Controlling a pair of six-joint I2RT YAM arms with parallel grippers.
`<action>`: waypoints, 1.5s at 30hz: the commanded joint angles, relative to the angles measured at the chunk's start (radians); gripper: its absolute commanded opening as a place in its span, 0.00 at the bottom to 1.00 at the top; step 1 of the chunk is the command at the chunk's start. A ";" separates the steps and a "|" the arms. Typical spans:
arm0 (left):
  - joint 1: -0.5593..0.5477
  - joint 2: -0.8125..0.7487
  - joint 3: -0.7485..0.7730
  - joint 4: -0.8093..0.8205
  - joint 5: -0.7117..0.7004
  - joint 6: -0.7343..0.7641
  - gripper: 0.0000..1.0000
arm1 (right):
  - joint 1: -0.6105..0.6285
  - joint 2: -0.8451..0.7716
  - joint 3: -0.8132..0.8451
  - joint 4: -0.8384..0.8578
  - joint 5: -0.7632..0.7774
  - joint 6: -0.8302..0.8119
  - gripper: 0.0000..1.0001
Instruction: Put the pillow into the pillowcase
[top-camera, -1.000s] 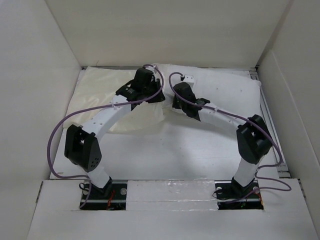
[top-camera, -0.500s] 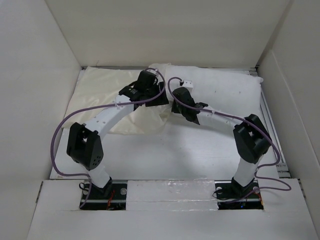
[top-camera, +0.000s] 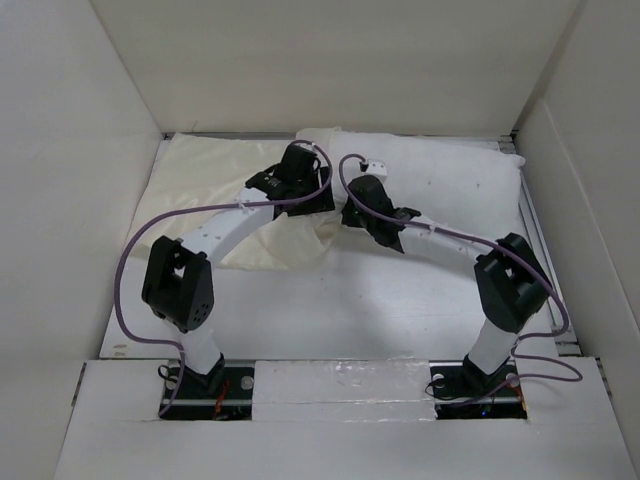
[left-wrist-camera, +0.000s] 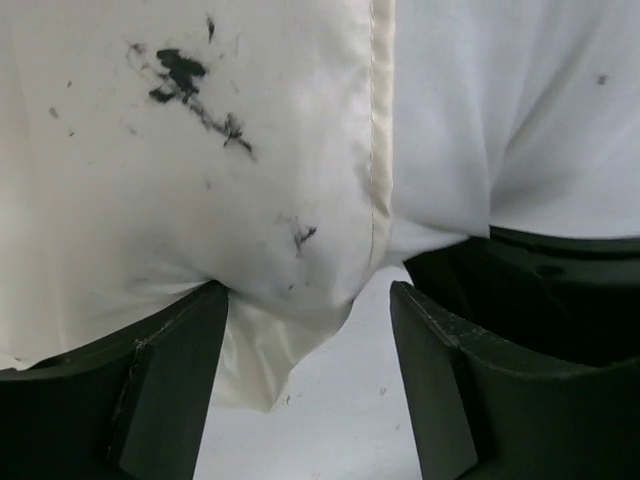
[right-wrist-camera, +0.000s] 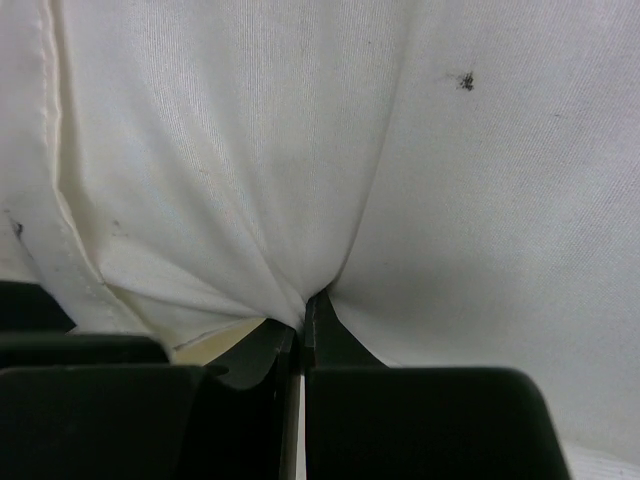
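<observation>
- One worktop (top-camera: 330, 310), white, carries everything
- One pillow (top-camera: 450, 185) lies along the far right side, nearly all of it outside the case, with its left end meeting the case's hemmed edge
- One pillowcase (top-camera: 200, 170) lies flat at the far left, with dark smudges near its hem
- Two grippers: my left gripper (left-wrist-camera: 308, 300) stands wide, the pillowcase's hem corner drooping between its fingers; my right gripper (right-wrist-camera: 302, 310) is pinched tight on the pillow's fabric

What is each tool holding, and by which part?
The right tool pinches the pillow by a fold near the case's hemmed edge; the left tool holds nothing.
</observation>
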 joint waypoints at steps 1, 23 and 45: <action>-0.003 0.053 0.031 -0.001 -0.029 0.001 0.61 | 0.038 -0.059 0.009 0.079 -0.047 0.015 0.00; -0.142 0.001 0.313 -0.127 0.077 0.021 0.00 | 0.078 -0.084 0.090 -0.073 0.060 0.059 0.00; -0.115 -0.060 0.086 0.097 0.258 -0.019 0.00 | 0.019 -0.079 -0.191 0.356 -0.338 0.092 0.00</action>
